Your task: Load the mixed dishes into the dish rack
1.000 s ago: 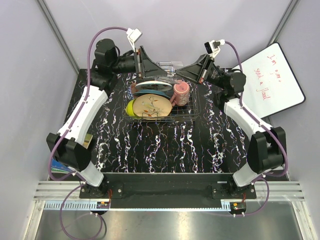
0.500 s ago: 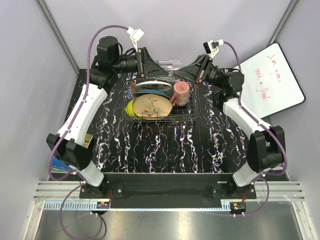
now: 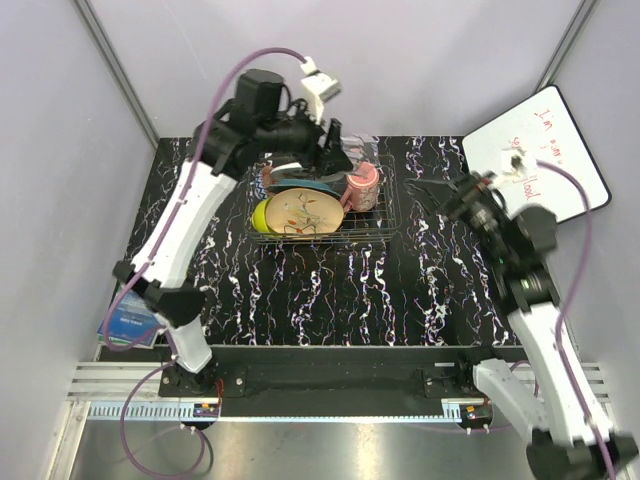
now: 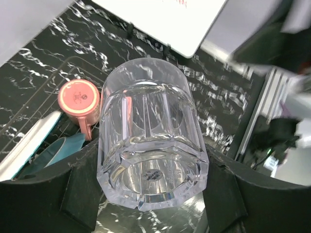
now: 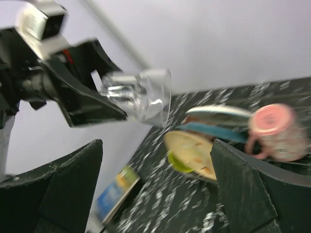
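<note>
Pulled back from the far side of the dish rack point(image 3: 372, 228) within the last second, the right arm, out now over the right side of the surface point(image 3: 330, 300); dipped slightly over the rack's far edge in that same time, the left arm, no longer meeting its partner at the glass. Nearest, off the left front corner, a blue-green book point(image 3: 128, 322) lying flat. Farther in on the right, right fingers point(image 5: 156, 145) spread wide apart, gripping nothing, turned back toward the rack. At mid-surface, the wire rack itself, loaded: lime-yellow bowl point(image 3: 260, 214) at the near left corner, peach floral plate point(image 3: 304, 211) propped just beside and overlapping it, teal plate point(image 3: 300, 183) on edge right behind, pink mug point(image 3: 362, 188) at the right end of that row. Above the rack's far edge, left fingers point(image 4: 151, 189) closed partway onto the clear glass point(image 4: 146, 121), clamping its thick base from both sides. Glass held aloft, tipped nearly onto its side, base toward the left wrist, mouth pointing away to the right, apart from the mug and plates below. Farthest off, past the right rear corner, a white board with red writing point(image 3: 570, 170), partly overlapped by the right wrist in the top view.
</note>
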Robot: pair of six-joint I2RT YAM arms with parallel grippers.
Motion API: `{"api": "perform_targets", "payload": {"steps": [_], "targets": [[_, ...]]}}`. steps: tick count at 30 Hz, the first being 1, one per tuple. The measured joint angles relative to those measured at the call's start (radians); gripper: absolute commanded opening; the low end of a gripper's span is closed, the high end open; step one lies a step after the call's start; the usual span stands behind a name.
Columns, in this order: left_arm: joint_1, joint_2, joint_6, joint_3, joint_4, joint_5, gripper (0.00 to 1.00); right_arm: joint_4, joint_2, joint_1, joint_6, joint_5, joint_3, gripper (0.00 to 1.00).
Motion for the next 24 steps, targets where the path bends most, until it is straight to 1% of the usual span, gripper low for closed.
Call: {"api": "perform_targets", "payload": {"steps": [2,4,9,12,15,24], "targets": [[-0.032,0.077,0.055,0.06,-0.055,-0.01,0.0,-0.104,-0.143,0.0,-0.08,0.161,-0.031,1.0],[-0.053,0.143,0.093,0.084,-0.101,-0.016,0.0,-0.166,-0.222,0.0,-0.133,0.272,-0.029,1.0],[-0.097,0.326,0.186,0.108,-0.2,-0.045,0.0,-0.306,-0.238,0.0,-0.198,0.422,-0.033,0.99],[-0.111,0.387,0.225,0.108,-0.24,-0.066,0.0,-0.378,-0.238,0.0,-0.217,0.462,-0.06,1.0],[-0.119,0.409,0.248,0.108,-0.254,-0.087,0.0,-0.42,-0.242,0.0,-0.231,0.482,-0.077,1.0],[-0.122,0.42,0.262,0.121,-0.204,-0.142,0.0,-0.444,-0.266,0.0,-0.253,0.487,-0.101,0.98]]}}
